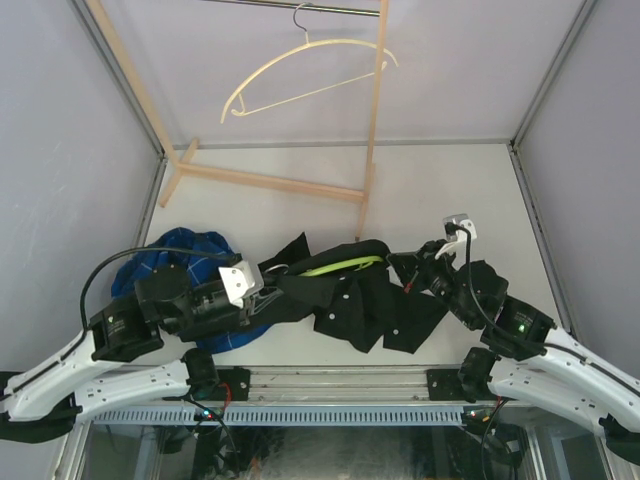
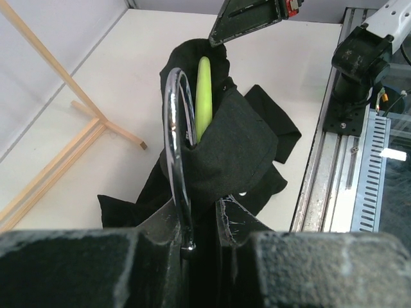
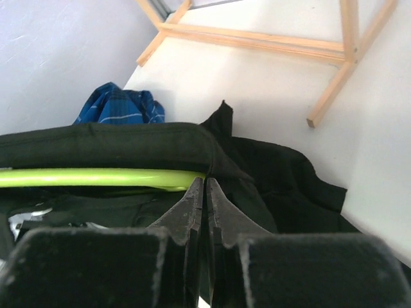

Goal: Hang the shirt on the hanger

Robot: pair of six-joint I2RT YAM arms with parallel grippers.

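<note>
Blue plaid shirt (image 1: pixel 195 250): we found it bunched on the table (image 1: pixel 440 190), left side.
Cream hanger (image 1: pixel 320 43): it hung from a rail (image 1: pixel 330 9), probably metal, at the back.
Wooden rack (image 1: pixel 270 181): its base stood on the table.

From above and behind both arms, we look down on the bench (image 1: pixel 440 190). Our wrist cameras sit close behind the left tool (image 2: pixel 196 215) and right tool (image 3: pixel 203 186), facing each other; all views share the black shirt (image 1: pixel 370 300) and lime-green hanger (image 1: pixel 340 266) between the tools.
</note>
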